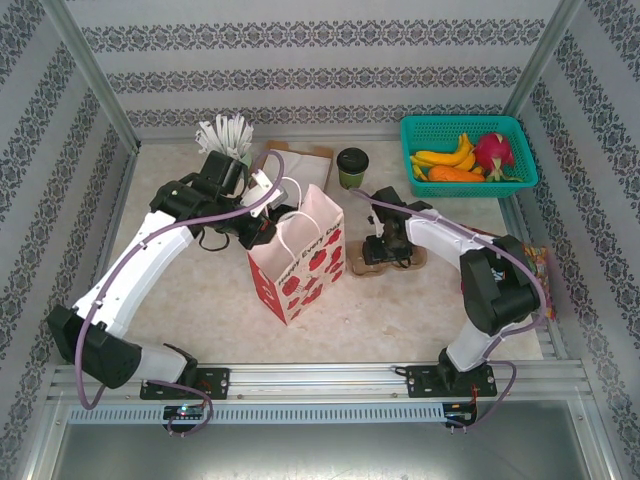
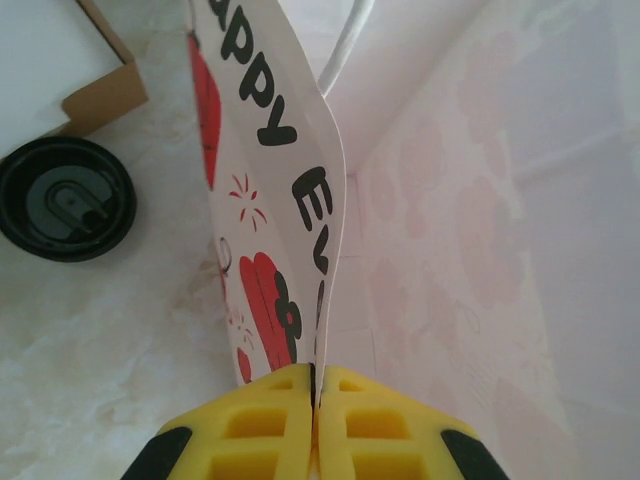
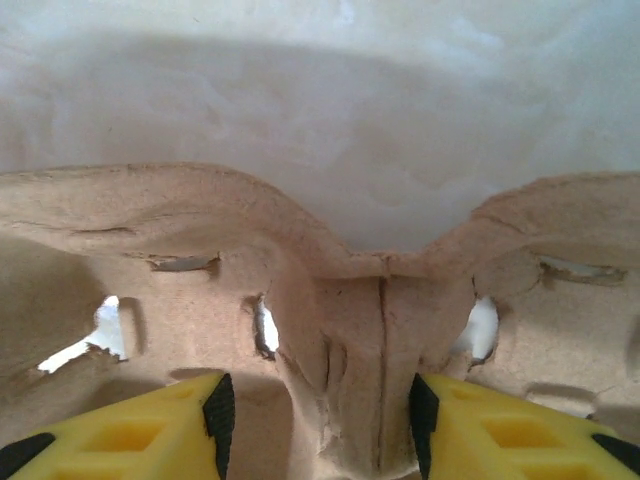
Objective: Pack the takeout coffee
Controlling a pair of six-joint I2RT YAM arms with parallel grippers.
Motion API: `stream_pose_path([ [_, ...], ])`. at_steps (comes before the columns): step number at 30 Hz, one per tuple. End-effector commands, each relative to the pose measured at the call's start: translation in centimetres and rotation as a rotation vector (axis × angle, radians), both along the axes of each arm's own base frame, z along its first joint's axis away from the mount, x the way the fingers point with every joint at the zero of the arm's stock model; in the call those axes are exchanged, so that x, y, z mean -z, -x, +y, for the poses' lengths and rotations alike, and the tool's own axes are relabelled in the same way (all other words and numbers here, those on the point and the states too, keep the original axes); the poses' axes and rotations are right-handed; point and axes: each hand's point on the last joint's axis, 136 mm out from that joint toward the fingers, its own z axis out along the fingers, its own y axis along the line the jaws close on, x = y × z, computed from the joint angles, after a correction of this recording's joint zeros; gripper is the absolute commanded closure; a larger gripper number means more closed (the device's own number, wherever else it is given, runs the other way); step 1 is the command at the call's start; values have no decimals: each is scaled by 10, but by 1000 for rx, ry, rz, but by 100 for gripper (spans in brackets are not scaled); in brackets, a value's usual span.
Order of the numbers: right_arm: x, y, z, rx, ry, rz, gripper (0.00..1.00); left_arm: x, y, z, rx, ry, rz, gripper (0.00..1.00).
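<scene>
The left tool is shut flat on the top edge of the white paper bag. The right tool stands partly open astride the centre ridge of the pulp cup carrier, with a gap on its left side. The takeout coffee, lidded, stands on the counter just beyond the right tool, behind the bag.

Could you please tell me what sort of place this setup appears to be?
Probably a robot test cell dressed as a takeout counter: patterned wall panels in a metal frame, the left arm and right arm bolted to a rail, and props like a lidded coffee cup and a paper bag.
</scene>
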Motion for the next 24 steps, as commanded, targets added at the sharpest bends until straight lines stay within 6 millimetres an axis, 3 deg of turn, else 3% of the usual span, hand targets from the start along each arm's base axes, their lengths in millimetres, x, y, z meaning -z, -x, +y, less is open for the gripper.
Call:
stream_pose_path([
  [1, 0, -5, -6, 19, 67, -9, 53, -4, 11, -3, 92, 23, 23, 100],
  [7, 5, -9, -14, 55, 115, -7, 55, -13, 21, -8, 188, 59, 23, 100],
  [12, 4, -11, -8, 55, 84, -8, 59, -21, 22, -4, 218, 54, -12, 100],
  [18, 7, -9, -4, -45, 79, -3, 63, -24, 23, 2, 250, 60, -23, 100],
  [24, -8, -9, 0, -151, 69, -29, 51, -23, 17, 6, 228, 59, -21, 100],
])
